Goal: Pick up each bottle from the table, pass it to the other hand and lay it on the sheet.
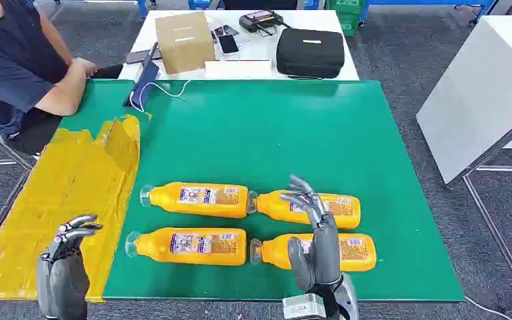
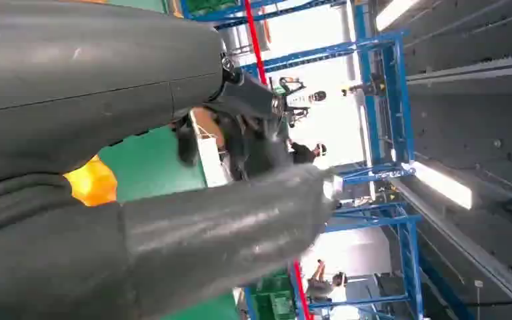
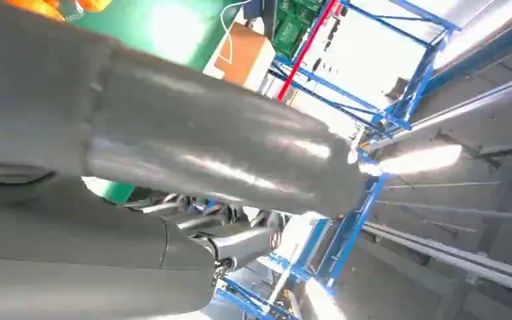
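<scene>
— What are the hands doing on your feed?

— I see the right hand (image 1: 315, 230) raised above the near edge of the green mat (image 1: 293, 133), palm upright, fingers spread and curled forward over the two right-hand bottles. It holds nothing and I can't tell whether it touches them. The left hand (image 1: 67, 263) stands upright over the near corner of the yellow sheet (image 1: 60, 200), fingers apart and bent at the tips, also holding nothing.

— And the bottles?

— I count four, all lying on their sides on the green mat in two rows of two, clear caps pointing toward the sheet. The far-left bottle (image 1: 197, 199) and near-left bottle (image 1: 188, 245) lie nearer the sheet; the far-right bottle (image 1: 310, 208) and near-right bottle (image 1: 317, 252) lie behind the right hand. Smooth plastic, orange contents, printed labels.

— The sheet itself?

— Crinkled, glossy yellow, lying over the left side of the mat, with one corner standing up in a fold.

— Anything else?

— Beyond the mat's far edge: one cardboard box (image 1: 184, 41), one black zip case (image 1: 311, 52), and a person's arm (image 1: 63, 87) resting at the mat's far corner.
</scene>
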Controlling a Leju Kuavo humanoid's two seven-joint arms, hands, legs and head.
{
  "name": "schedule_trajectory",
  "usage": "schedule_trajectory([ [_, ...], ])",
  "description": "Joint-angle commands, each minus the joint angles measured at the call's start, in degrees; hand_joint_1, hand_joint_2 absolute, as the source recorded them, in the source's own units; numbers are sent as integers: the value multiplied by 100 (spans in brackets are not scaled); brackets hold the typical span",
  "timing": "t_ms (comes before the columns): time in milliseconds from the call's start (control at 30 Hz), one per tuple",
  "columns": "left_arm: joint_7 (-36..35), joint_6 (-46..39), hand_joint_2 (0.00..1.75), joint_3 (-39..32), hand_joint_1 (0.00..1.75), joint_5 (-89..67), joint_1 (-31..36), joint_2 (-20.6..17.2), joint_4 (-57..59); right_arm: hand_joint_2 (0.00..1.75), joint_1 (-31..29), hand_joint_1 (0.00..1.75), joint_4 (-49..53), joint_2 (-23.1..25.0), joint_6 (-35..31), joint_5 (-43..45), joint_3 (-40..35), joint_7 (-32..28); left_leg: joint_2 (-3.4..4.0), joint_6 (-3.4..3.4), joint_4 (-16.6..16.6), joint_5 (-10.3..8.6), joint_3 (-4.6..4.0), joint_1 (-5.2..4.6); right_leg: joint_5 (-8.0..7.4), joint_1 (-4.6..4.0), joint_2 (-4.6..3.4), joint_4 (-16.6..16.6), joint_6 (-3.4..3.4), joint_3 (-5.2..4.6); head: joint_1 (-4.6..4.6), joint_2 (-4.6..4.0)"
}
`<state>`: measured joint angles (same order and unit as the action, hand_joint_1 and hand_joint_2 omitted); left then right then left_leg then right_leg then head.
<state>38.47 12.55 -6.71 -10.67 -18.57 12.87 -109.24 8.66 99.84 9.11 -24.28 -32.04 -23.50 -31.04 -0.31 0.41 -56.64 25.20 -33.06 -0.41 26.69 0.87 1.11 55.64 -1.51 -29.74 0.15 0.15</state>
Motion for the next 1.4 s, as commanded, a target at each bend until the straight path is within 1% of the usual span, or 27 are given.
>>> schedule_trajectory([
  [33,153,-935,0,308,175,539,640,116,180,0,258,175,273,-505,-136,1163,708,-896,1,-7,0,1,5,7,-1,-7,-6,-7,6,10,0,0],
  [200,153,-935,0,308,175,539,640,116,180,0,258,175,273,-505,-136,1163,708,-896,2,-9,-1,2,6,13,-2,-13,-8,-10,8,14,0,0],
  [233,153,-935,0,308,175,539,640,116,180,0,258,175,273,-505,-136,1163,708,-896,-14,-7,-14,2,-9,14,2,-14,7,0,6,5,0,0],
  [300,153,-941,0,332,175,559,635,99,194,0,263,175,267,-491,-140,1139,710,-896,-58,-3,-6,-8,-6,15,2,-14,52,-15,2,16,-2,0],
  [333,153,-1027,0,391,175,598,603,68,204,0,277,159,222,-427,-60,1163,713,-896,-57,-4,-6,-7,1,17,3,-15,50,-17,3,-6,-2,0],
  [367,153,-1058,0,411,175,601,587,61,201,0,279,103,222,-397,-46,1176,699,-896,-39,-4,-4,-8,-1,14,-1,-12,31,-16,3,-35,0,0],
  [400,153,-1043,0,474,113,670,564,4,252,0,285,0,184,-382,3,1166,691,-896,-34,-5,-3,-4,3,12,-2,-10,22,-14,5,-33,0,0],
  [433,153,-1020,0,519,10,714,553,-73,345,0,292,0,97,-327,90,1124,765,-896,-13,-3,-1,-3,-10,7,-6,-5,3,-8,3,-10,5,0],
  [467,153,-1054,0,521,0,626,522,-103,401,0,311,0,-4,-232,-53,986,901,-748,-13,-5,0,1,-1,7,-3,-5,3,-10,3,10,-2,0],
  [500,153,-1025,0,522,0,641,501,-111,411,0,309,0,-39,-199,-95,957,950,-676,-9,-4,5,-1,2,3,-10,-1,-3,-12,-7,6,2,0],
  [533,153,-954,0,499,0,665,440,-116,410,0,313,0,-109,-190,-98,923,1012,-575,-6,-9,6,0,8,11,-9,-9,-7,-19,-2,15,-2,0],
  [600,153,-954,0,499,0,665,440,-116,410,0,313,0,-109,-190,-98,923,1012,-575,-10,-4,5,-2,5,2,-8,1,2,-11,-8,6,-2,0],
  [800,153,-954,0,499,0,665,440,-116,410,0,313,0,-109,-190,-98,923,1012,-575,-4,-6,3,-1,4,6,-10,-5,-6,-13,-6,7,-2,0],
  [833,153,-762,0,472,0,724,372,-99,433,0,308,0,-177,-210,-31,901,1067,-425,-4,-7,0,0,2,11,-11,-10,-7,-15,-4,8,0,0],
  [900,153,-690,0,446,0,672,388,-46,466,0,305,0,-224,-198,-21,948,1202,-361,-3,-4,4,-1,4,6,-11,-4,-5,-14,-7,6,0,0],
  [1000,153,-639,0,415,0,714,414,18,525,0,296,0,-303,-194,208,1041,1295,-246,-2,-4,4,-1,5,6,-12,-4,-7,-16,-8,9,0,0],
  [1033,153,-629,0,394,0,719,418,24,528,0,276,0,-340,-244,447,1004,1187,-130,-2,-5,2,-1,4,10,-12,-8,-8,-18,-6,10,0,0],
  [1067,153,-607,0,376,0,736,438,22,555,175,253,0,-378,-264,673,1078,1108,-53,-4,-5,1,0,4,10,-11,-7,-6,-17,-6,11,0,0],
  [1100,153,-597,0,347,0,737,453,23,576,175,189,0,-491,-353,1070,1108,959,250,0,-5,3,0,4,8,-12,-6,-9,-16,-6,8,2,0],
  [1133,153,-545,0,325,0,748,502,5,648,175,44,0,-719,-467,1249,752,750,487,3,-7,2,1,5,11,-12,-8,-13,-17,-4,11,0,0],
  [1200,153,-483,0,289,0,709,620,21,832,175,-318,0,-1257,-488,1225,-114,329,799,10,-6,7,-1,7,8,-16,-6,-20,-18,-5,9,-2,0],
  [1267,153,-441,0,297,0,637,709,32,954,175,-693,0,-1737,-410,1335,-464,-24,1043,22,-9,9,-4,10,12,-23,-10,-33,-23,-2,10,0,0],
  [1333,153,-416,0,315,0,628,759,39,1023,175,-966,0,-2059,-352,1340,-632,-274,1170,34,-10,9,-5,9,13,-27,-12,-45,-21,-1,5,0,0],
  [1400,153,-379,0,340,0,583,851,50,1148,175,-1297,0,-2366,-311,1396,-771,-597,1321,27,-7,7,-5,5,10,-23,-13,-36,-16,-4,2,-2,0],
])
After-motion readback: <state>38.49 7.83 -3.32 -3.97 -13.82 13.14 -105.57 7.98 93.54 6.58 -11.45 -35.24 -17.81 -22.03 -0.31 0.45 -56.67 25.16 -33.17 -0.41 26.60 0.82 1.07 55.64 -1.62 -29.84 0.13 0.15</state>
